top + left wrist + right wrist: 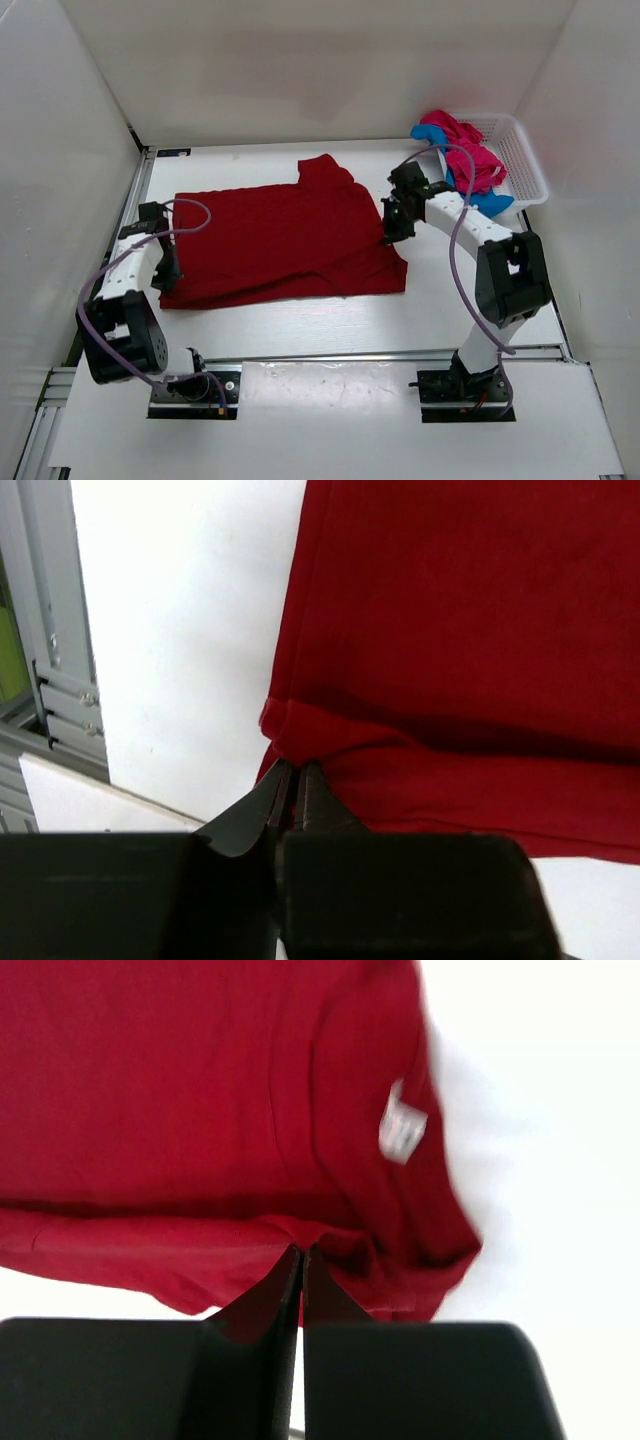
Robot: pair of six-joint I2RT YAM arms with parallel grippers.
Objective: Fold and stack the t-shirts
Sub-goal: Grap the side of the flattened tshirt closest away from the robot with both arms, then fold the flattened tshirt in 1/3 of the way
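The dark red t-shirt (280, 240) lies spread on the white table, partly folded lengthwise, with one sleeve pointing to the back. My left gripper (170, 268) is shut on its left edge, pinching a fold of the dark red t-shirt (450, 630) at the gripper tips (292, 765). My right gripper (392, 232) is shut on the right edge, and the right wrist view shows the dark red t-shirt (200, 1090) bunched at the tips (301, 1250), a white label (402, 1130) showing. The pink t-shirt (470, 150) and blue t-shirt (490, 203) lie crumpled in and over the basket.
A white mesh basket (522, 150) stands at the back right against the enclosure wall. White walls close in the table on three sides. A grey metal rail (45, 630) runs along the table's left edge.
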